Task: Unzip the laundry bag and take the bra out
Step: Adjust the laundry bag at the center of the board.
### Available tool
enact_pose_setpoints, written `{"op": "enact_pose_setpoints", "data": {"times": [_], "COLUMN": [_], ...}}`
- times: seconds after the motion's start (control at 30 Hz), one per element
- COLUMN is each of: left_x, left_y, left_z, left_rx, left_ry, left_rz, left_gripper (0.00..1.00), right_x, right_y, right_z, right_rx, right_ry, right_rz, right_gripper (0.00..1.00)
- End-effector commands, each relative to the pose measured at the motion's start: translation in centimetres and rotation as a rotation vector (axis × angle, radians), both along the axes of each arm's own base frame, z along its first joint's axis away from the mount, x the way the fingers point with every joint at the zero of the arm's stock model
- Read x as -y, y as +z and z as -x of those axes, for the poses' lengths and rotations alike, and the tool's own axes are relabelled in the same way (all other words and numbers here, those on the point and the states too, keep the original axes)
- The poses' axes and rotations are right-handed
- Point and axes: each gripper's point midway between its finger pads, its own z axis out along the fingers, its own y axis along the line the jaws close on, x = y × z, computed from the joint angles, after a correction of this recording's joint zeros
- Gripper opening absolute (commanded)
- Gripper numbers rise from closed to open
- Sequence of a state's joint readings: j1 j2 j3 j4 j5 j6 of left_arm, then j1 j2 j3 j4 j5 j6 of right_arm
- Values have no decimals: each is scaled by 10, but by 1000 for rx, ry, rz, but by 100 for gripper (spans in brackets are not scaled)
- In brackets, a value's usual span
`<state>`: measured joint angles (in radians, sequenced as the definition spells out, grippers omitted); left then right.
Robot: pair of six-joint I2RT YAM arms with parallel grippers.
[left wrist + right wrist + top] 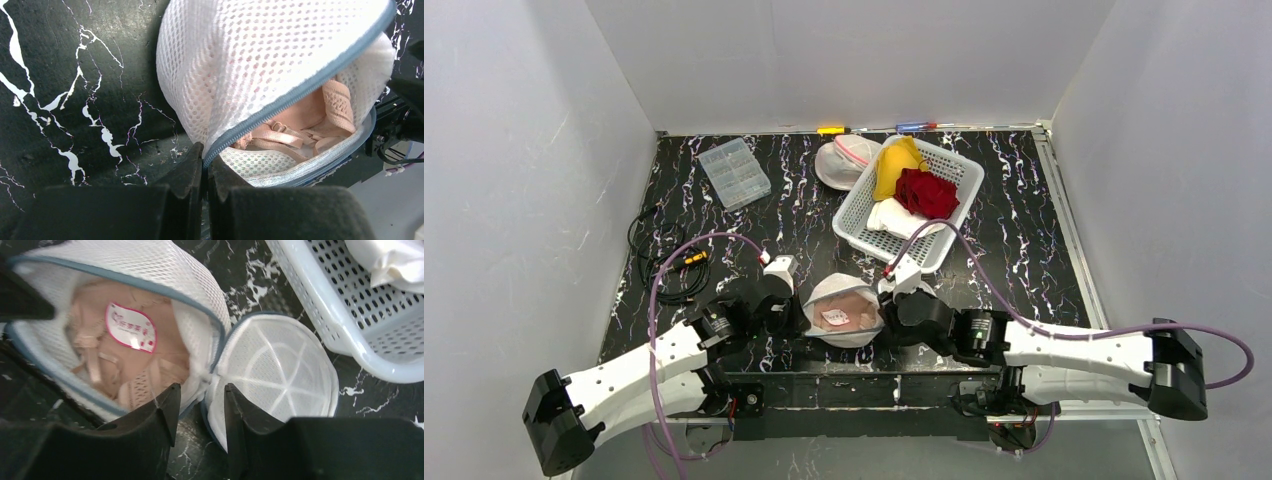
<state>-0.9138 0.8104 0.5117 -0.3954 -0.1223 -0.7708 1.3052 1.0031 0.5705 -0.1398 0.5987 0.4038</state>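
Bright, even light falling from above, bouncing off white walls (524, 150); shadows showing soft. Mesh bag (250, 65) just beyond left jaws glaring near-white. Fingers (150, 440) blurring dark at bottom of wrist views; basket (370, 315) right of right jaws washing out.

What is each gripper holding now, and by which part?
The left gripper is shut on the laundry bag, pinching its grey zipper edge at the near end. The right gripper is open and holds nothing.

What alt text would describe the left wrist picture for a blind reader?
A white mesh laundry bag lies partly unzipped on a black marbled table, a peach bra showing inside. The left claw pinches the bag's zipper edge.
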Motion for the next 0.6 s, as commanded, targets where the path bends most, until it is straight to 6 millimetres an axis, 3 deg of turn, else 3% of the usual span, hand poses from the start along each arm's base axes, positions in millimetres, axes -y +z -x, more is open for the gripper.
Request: {"op": "enact_pose_setpoints", "data": {"times": [0.0,0.13,0.27,0.47,0.57], "left_x": [2,3,-1,-7,-14], "left_y": [6,6,1,-1,-5], "left_z": [0,0,1,3,4], "left_rx": [7,-3,-14,-23,-27], "left_ry": [-8,-13,-3,12,25], "left_rz": [13,7,-21,-43,-65], "left_gripper": [0,0,0,0,0], "right_x": [-20,-43,-61,-85,-87], "right_y": [55,62,54,26,5], "right_z": [12,28,34,36,45], "right_rx": [6,-49,-55,-75,-75], "right_ry": [99,208,255,299,334], "right_rz": [-119,-119,-97,-13,58], "right_gripper": [46,35,28,24,23]}}
